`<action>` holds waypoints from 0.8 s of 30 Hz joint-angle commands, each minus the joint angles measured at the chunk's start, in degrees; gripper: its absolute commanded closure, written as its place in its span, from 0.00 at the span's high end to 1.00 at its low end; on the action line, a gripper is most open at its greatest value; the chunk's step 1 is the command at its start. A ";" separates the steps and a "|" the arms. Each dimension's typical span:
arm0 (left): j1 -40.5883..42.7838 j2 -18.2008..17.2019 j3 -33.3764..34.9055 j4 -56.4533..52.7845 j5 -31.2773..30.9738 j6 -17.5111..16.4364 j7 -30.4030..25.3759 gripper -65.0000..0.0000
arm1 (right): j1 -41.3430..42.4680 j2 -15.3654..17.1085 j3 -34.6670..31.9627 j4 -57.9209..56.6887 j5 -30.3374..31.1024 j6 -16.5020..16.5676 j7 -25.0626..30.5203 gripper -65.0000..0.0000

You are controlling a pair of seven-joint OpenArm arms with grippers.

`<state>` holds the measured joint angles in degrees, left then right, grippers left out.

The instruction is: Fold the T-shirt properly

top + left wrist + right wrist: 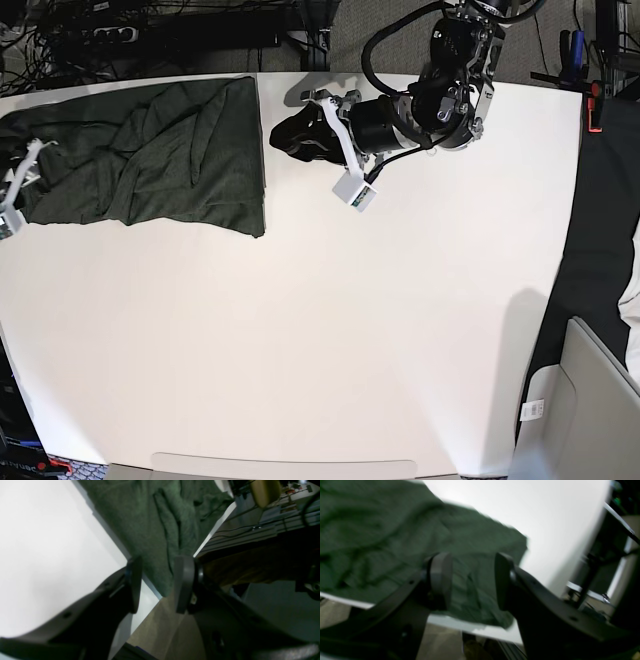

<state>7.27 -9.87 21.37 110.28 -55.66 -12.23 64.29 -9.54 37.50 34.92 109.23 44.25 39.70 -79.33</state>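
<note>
The T-shirt (150,155), dark olive-green, lies crumpled in a rough rectangle on the far left of the white table (350,330). My left gripper (297,140) hovers just off the shirt's right edge. In the left wrist view that gripper (158,585) is open, and the T-shirt (140,517) shows beyond the gap with nothing held. My right gripper (472,580) is open above the T-shirt (382,542) near the table's edge, in a blurred frame. In the base view only white parts of that gripper (15,195) show at the shirt's left end.
Cables and power strips (150,30) run behind the table's far edge. A red clamp (597,105) sits at the right edge and a grey chair (590,400) stands at the lower right. The left arm's body (440,90) reaches over the far middle of the table.
</note>
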 commanded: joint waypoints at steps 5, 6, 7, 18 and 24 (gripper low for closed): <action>-0.81 -0.20 -0.22 1.06 -1.09 -0.56 -0.69 0.33 | -6.68 5.19 10.93 2.64 0.54 0.30 0.69 0.39; -0.81 -0.20 -0.22 1.06 -1.09 -0.56 -0.69 0.33 | -7.91 5.89 12.78 2.55 0.37 0.30 0.69 0.39; -0.81 -0.20 -0.22 1.06 -1.09 -0.56 -0.69 0.33 | -8.61 6.42 14.01 2.37 0.28 0.30 0.69 0.39; -0.63 -0.20 0.04 1.06 -1.09 -0.56 -0.42 0.33 | 1.32 6.68 7.76 -7.12 -22.05 0.30 0.87 0.38; -0.54 1.38 0.13 0.97 -1.09 -0.56 -0.51 0.33 | 3.34 3.95 2.84 -6.50 -25.48 0.30 0.96 0.38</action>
<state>7.20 -9.21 21.37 110.28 -55.61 -12.23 64.53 -6.83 39.94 37.41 101.49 18.81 40.10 -78.85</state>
